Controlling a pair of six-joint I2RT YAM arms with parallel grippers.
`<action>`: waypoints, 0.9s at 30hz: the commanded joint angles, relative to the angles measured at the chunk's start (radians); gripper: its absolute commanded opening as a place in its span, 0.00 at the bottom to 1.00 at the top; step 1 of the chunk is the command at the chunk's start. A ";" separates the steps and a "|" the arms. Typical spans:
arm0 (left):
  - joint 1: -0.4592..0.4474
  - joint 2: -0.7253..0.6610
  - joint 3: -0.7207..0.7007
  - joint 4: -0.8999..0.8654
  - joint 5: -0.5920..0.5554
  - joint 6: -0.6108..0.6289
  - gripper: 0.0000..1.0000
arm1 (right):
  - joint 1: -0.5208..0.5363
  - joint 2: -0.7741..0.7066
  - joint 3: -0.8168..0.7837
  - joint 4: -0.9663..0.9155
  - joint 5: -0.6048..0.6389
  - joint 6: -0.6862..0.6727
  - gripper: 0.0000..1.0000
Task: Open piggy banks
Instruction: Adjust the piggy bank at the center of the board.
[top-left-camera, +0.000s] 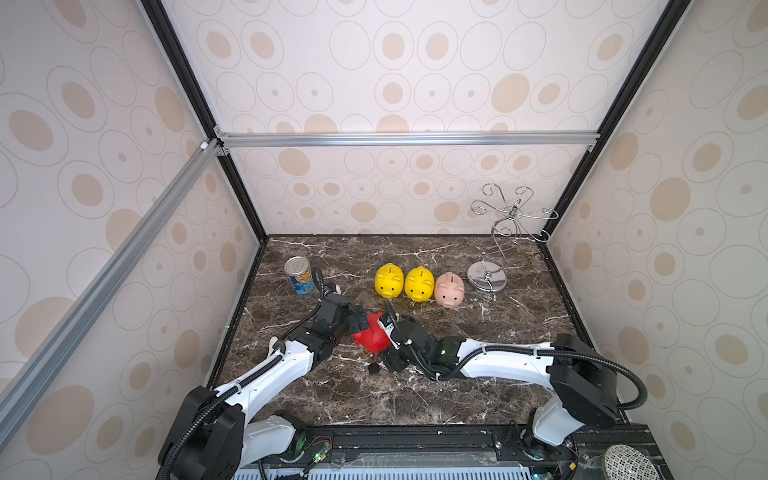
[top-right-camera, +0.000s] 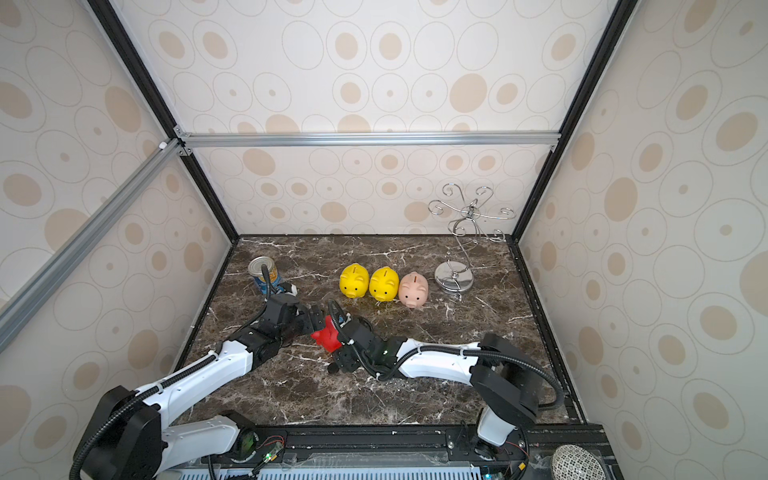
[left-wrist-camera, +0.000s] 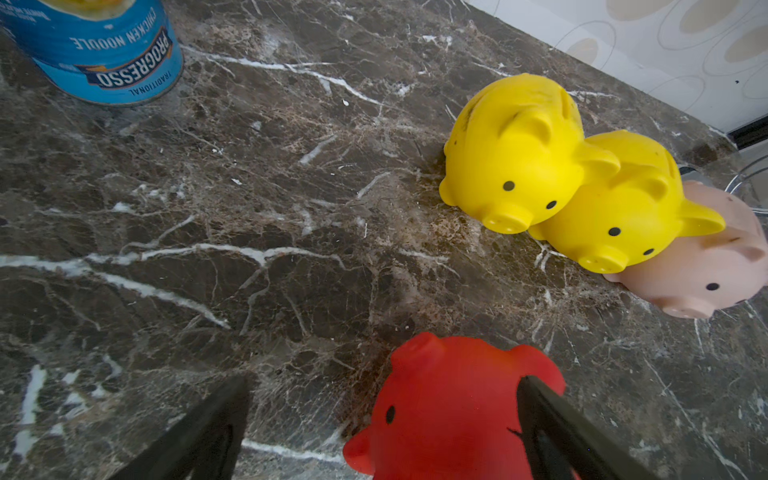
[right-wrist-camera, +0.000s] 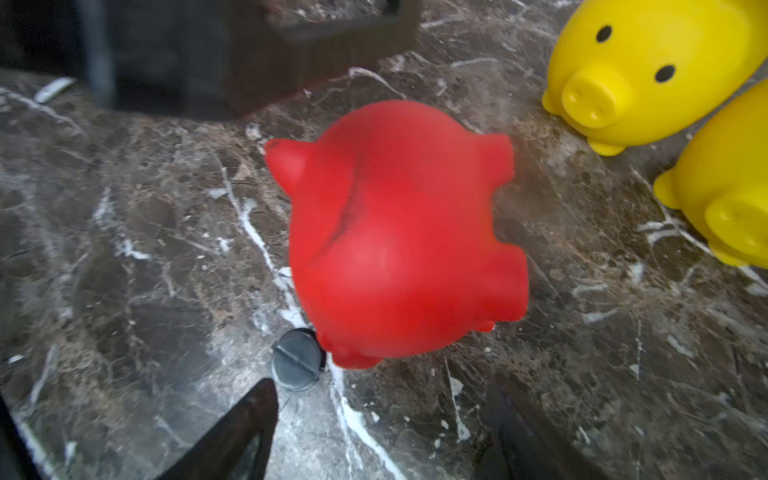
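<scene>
Near the centre of both top views, on the dark veined marble bench (top-left-camera: 415, 395): red glossy plastic piggy bank (top-left-camera: 371, 336) (top-right-camera: 328, 337), flanked by left tool (top-left-camera: 358, 319) at its upper left and right tool (right-wrist-camera: 382, 390) at its lower right. Left tool spread wide, gripping nothing. From the left wrist, one dark finger (left-wrist-camera: 548, 424) crossing the red pig's flank at lower right of the frame, contact not clear, and the other finger (left-wrist-camera: 208, 428) well apart from the pig at lower left. Right tool likewise parted and empty. From the right wrist, both fingertips at the bottom edge, short of the red pig, itself blurred at mid-frame. Just beside the pig's lower edge there, flat on the bench: small black round plug (right-wrist-camera: 297, 359) with a slot across its face, also visible below the pig in a top view (top-left-camera: 374, 368). Above centre in both top views, side by side with snouts toward the camera and coin slots up: yellow glossy plastic piggy bank (top-left-camera: 389, 280), second yellow one (top-left-camera: 419, 283) touching it, then pale pink plastic piggy bank (top-left-camera: 449, 289) just beside on the right. Toward the upper left of the bench: blue-labelled tin can (top-left-camera: 299, 275), upright. Toward the upper right: chrome wire stand (top-left-camera: 487, 280) with curled hooks on a round base, near the pink pig.
</scene>
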 joint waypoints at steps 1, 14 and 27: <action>0.010 0.003 0.038 0.003 -0.002 0.001 1.00 | -0.012 0.042 0.065 -0.091 0.088 -0.001 0.82; 0.008 0.044 0.090 -0.012 0.101 0.077 0.97 | -0.099 -0.012 0.060 -0.119 0.097 -0.074 0.78; -0.047 0.155 0.180 -0.029 0.093 0.105 0.92 | -0.101 -0.087 -0.046 -0.047 -0.037 -0.094 0.68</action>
